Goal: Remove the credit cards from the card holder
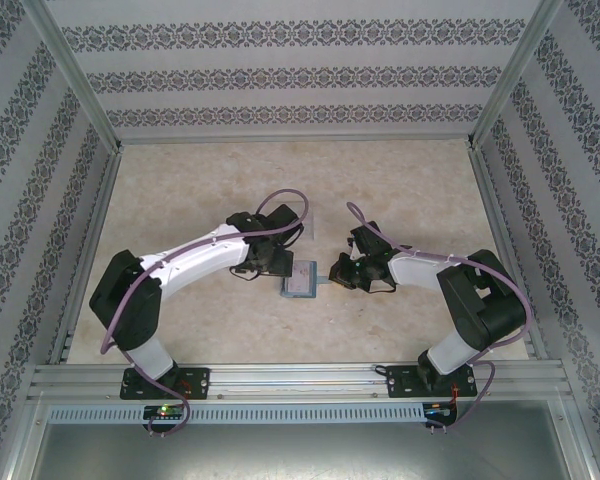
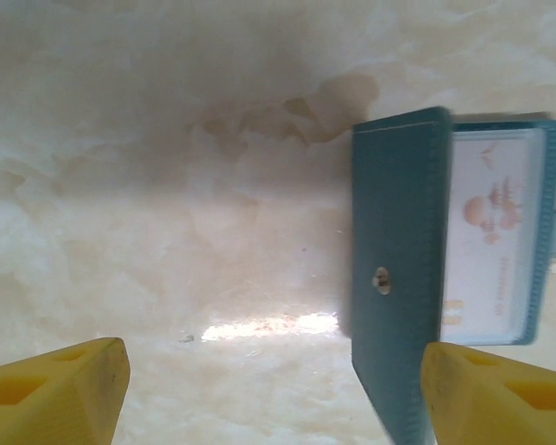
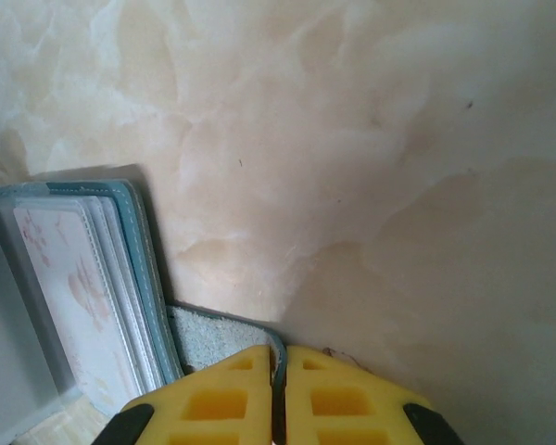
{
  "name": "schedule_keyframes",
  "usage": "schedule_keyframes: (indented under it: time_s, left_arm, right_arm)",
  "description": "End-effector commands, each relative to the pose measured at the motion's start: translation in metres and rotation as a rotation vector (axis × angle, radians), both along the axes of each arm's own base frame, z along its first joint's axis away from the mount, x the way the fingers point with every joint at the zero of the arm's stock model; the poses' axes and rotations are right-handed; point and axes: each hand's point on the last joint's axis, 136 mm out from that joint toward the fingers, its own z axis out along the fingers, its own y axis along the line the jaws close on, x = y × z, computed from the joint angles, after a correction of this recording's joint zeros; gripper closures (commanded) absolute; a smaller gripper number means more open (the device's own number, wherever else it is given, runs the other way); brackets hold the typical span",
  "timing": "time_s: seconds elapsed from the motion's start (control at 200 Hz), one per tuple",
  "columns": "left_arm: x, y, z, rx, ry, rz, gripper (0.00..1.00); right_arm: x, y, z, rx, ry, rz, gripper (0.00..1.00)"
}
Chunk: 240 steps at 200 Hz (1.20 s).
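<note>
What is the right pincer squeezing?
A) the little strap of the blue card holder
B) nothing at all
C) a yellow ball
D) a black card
A: the right pincer is shut, and the strap of the card holder runs right into it.

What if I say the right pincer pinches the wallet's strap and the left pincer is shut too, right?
No: the left pincer is open, its yellow fingers far apart in the left wrist view. The right pincer does pinch the strap of the wallet.
</note>
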Motion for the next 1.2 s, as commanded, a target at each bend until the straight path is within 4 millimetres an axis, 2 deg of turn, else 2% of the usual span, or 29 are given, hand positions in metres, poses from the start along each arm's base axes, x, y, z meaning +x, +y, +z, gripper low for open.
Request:
schedule_keyframes:
  time_s: [0.0, 0.205, 0.47, 0.555, 0.61, 0.734, 0.839, 0.889, 0.944, 1.059, 1.194]
  left_arm:
    - [0.012, -0.009, 0.009, -0.068, -0.043, -0.018, 0.17]
    - [0.013, -0.008, -0.004, -0.041, 0.008, -0.025, 0.2]
    - [0.013, -0.041, -0.007, -0.186, 0.043, -0.06, 0.19]
    - [0.015, -0.052, -0.007, -0.211, 0.054, -0.08, 0.13]
    - [0.013, -0.059, -0.011, -0.21, 0.081, -0.1, 0.1]
    - [0.012, -0.068, -0.027, -0.161, 0.124, -0.125, 0.08]
    - [0.013, -0.069, -0.039, -0.118, 0.145, -0.125, 0.07]
    - [0.013, -0.066, -0.043, -0.087, 0.15, -0.12, 0.02]
    - [0.014, -0.064, -0.048, -0.065, 0.16, -0.12, 0.01]
    - [0.015, -0.059, -0.049, -0.034, 0.158, -0.113, 0.03]
    - [0.018, -0.051, -0.042, 0.005, 0.134, -0.109, 0.09]
  right_arm:
    - [-0.008, 0.001, -0.008, -0.04, 0.023, 0.016, 0.91]
    - [-0.009, 0.001, -0.008, -0.045, 0.023, 0.018, 0.91]
    - [-0.008, 0.003, -0.005, -0.041, 0.013, 0.025, 0.91]
    - [-0.009, 0.003, -0.007, -0.041, 0.016, 0.025, 0.91]
    - [-0.01, 0.003, -0.008, -0.043, 0.019, 0.025, 0.91]
    - [-0.009, 0.003, -0.008, -0.041, 0.02, 0.025, 0.91]
    - [-0.01, 0.003, -0.008, -0.041, 0.019, 0.026, 0.91]
    - [-0.009, 0.003, -0.008, -0.043, 0.019, 0.025, 0.91]
    - [-0.009, 0.003, -0.008, -0.043, 0.019, 0.024, 0.91]
    - [-0.009, 0.003, -0.008, -0.043, 0.021, 0.028, 0.91]
    - [-0.008, 0.004, -0.009, -0.042, 0.022, 0.027, 0.91]
